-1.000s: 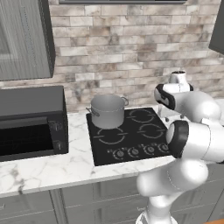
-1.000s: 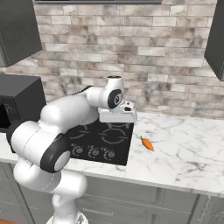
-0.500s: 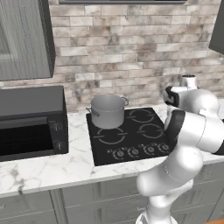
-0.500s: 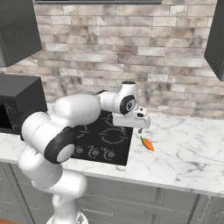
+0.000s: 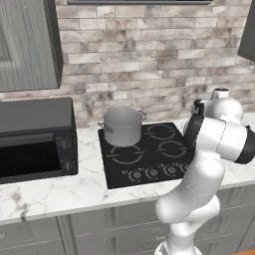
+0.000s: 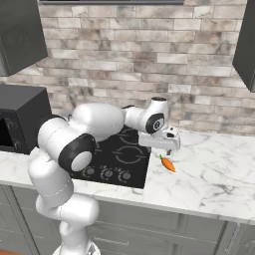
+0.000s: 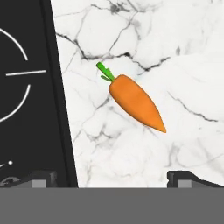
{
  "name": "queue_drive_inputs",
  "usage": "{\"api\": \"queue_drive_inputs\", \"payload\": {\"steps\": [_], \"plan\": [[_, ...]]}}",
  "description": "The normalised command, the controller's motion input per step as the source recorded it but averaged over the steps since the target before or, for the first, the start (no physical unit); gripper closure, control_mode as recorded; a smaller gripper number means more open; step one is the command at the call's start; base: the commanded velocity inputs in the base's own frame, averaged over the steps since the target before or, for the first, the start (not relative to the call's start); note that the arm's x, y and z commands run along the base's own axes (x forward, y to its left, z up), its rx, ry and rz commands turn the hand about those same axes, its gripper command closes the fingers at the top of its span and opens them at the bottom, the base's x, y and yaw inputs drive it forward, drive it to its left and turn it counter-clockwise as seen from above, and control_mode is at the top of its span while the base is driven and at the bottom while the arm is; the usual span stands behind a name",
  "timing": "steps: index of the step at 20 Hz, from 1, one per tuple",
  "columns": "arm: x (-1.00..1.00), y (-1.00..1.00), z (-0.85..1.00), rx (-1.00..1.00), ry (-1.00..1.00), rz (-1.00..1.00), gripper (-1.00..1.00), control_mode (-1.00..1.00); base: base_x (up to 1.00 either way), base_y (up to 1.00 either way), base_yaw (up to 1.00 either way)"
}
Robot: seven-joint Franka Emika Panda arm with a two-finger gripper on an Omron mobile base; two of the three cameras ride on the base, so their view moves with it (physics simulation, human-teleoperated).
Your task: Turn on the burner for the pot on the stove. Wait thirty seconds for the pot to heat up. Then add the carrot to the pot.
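Note:
The grey stockpot (image 5: 122,125) stands on the back left ring of the black glass stove (image 5: 149,154). The orange carrot (image 6: 168,164) lies on the marble counter just right of the stove (image 6: 124,154). In the hand view the carrot (image 7: 136,101) lies flat, green end pointing up left, beside the stove's edge (image 7: 26,109). My gripper (image 6: 167,150) hangs just above the carrot, not touching it. Its fingertips (image 7: 40,178) are spread wide, and the gripper (image 7: 113,179) is open with nothing between them.
A black microwave-like box (image 5: 35,137) sits on the counter left of the stove. The knob row (image 5: 152,173) runs along the stove's front edge. White marble counter (image 6: 214,169) stretches to the right of the carrot. A brick wall (image 5: 149,64) backs the counter.
The arm has swung right, from over the stove's right side to above the carrot on the counter, and the hand has come down closer to it.

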Motion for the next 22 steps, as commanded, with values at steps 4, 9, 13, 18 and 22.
{"api": "queue_drive_inputs", "payload": {"steps": [4,9,13,18,22], "plan": [[0.13,-0.11,-0.38,0.03,0.00,0.00,-1.00,-1.00,0.00,0.00,0.00],[0.32,-0.13,-0.34,0.05,0.00,0.01,-1.00,-1.00,0.00,0.00,0.00],[0.40,-0.21,-0.16,0.07,0.00,0.06,-1.00,-1.00,0.00,0.00,0.00],[0.34,-0.32,-0.12,0.05,0.00,0.05,-1.00,-1.00,0.00,0.00,0.00],[0.21,-0.18,-0.25,0.02,0.00,0.02,-1.00,-1.00,0.00,0.00,0.00]]}}
